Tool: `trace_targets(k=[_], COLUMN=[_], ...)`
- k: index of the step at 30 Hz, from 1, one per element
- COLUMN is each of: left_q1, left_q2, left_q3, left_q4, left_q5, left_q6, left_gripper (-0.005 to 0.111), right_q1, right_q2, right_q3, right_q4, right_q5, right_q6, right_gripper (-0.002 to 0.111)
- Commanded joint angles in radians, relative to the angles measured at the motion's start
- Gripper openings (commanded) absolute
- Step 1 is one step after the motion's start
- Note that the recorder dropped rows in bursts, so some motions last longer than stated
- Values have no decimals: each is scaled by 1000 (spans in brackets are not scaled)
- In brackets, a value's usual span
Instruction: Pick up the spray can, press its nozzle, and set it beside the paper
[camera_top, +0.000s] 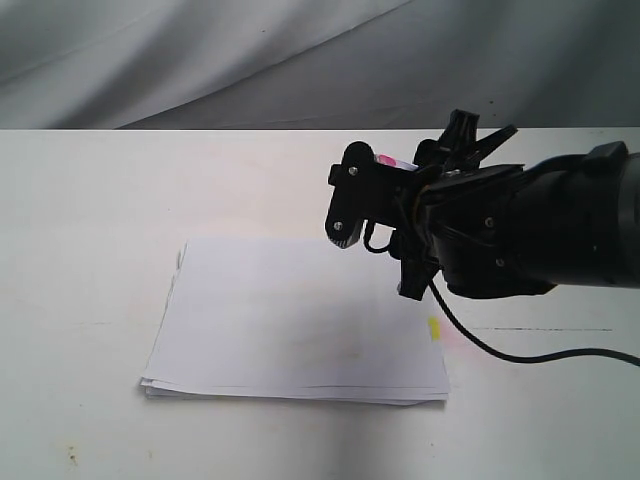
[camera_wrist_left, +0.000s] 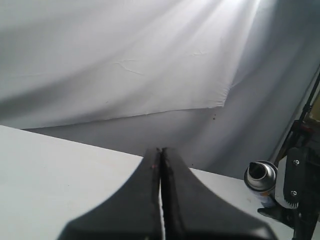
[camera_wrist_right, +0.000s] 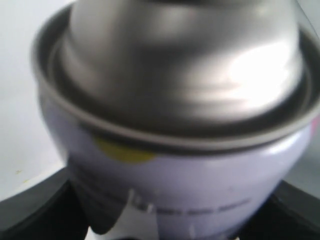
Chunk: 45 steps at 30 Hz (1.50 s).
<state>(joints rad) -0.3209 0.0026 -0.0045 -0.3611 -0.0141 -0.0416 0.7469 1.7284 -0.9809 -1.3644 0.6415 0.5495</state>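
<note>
The spray can (camera_wrist_right: 170, 165) fills the right wrist view, silver dome over a pale lilac printed body. Black fingers (camera_wrist_right: 35, 210) press on both of its sides, so my right gripper (camera_top: 380, 238) is shut on it. In the exterior view that gripper hangs by the far right corner of the paper (camera_top: 300, 320) and hides almost all of the can. The left wrist view shows the can (camera_wrist_left: 262, 179) tilted with its black nozzle (camera_wrist_left: 258, 170) on top. My left gripper (camera_wrist_left: 161, 153) is shut on nothing, well apart from the can.
The white table (camera_top: 90, 230) carries the paper stack, with a yellow tab (camera_top: 433, 327) on the stack's right edge. A black cable (camera_top: 520, 355) trails from the right arm over the table. A grey cloth backdrop (camera_top: 200, 60) hangs behind.
</note>
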Motion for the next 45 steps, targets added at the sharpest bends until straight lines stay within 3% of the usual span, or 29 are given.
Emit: trace_targets(k=[1,9,13,20,30,38,41,45], left_q1=[2,2,2,2,2,2,2,4], left_q2=[-3,1,121,486,1065,1349,1445,1546], left_q3=[5,1,-83,-368,-850,-1010,-1044,-1049], left_q4=[-42,-62,-93,-44,63,44,-67,-431], left_q5=[-20,-30,-30,-21,248,322,366,437], left_q6=[-12,-12,-12,28,80,226,345,715], left_gripper=[0,0,0,0,0,0,0,0], right_q1=[2,2,2,2,2,2,2,2], right_q2=[-11,-11,-11,-11,-11,-11,-11,-11], right_q3=[-4,-4,-4,-4,-4,-4,-4,-4], right_q4=[-39,-39,-36,-32,-21,-24,-20,-13], right_q5=[17,15,17,17,17,17,17,17], right_q6=[-3,-3,-3,1,1,-1,-1,-1], right_gripper=[0,0,0,0,0,0,0,0])
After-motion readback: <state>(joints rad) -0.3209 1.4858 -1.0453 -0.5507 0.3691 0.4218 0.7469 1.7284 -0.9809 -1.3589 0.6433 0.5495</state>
